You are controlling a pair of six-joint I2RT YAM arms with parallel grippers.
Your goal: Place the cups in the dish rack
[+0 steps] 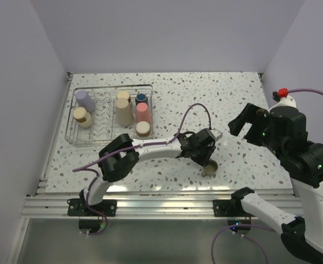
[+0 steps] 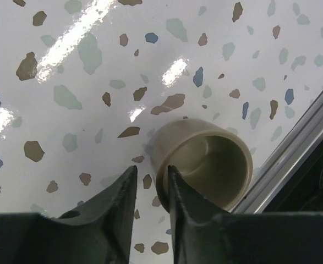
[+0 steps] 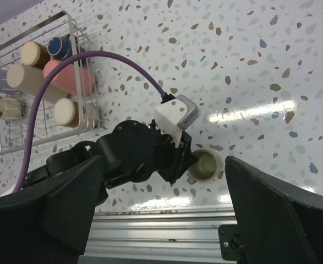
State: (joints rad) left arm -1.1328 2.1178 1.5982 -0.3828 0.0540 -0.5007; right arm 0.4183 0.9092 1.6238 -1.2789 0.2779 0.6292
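Fingers (image 2: 175, 192) of your left gripper (image 2: 152, 187) were pinched on the near rim of the olive mug (image 2: 205, 165), one inside, one outside. Mug sat upright on the table (image 1: 233, 93), close to the front rail (image 2: 293, 148). Your right gripper (image 3: 167, 220) hung wide open above, holding nothing. Rack (image 1: 76, 137) sat well apart at far left w/ several cups (image 1: 143, 111) in it.

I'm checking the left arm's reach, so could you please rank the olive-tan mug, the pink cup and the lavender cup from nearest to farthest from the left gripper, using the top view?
1. Olive-tan mug: at the left gripper, near the front edge.
2. Pink cup: right end of the dish rack.
3. Lavender cup: rack's far left corner.
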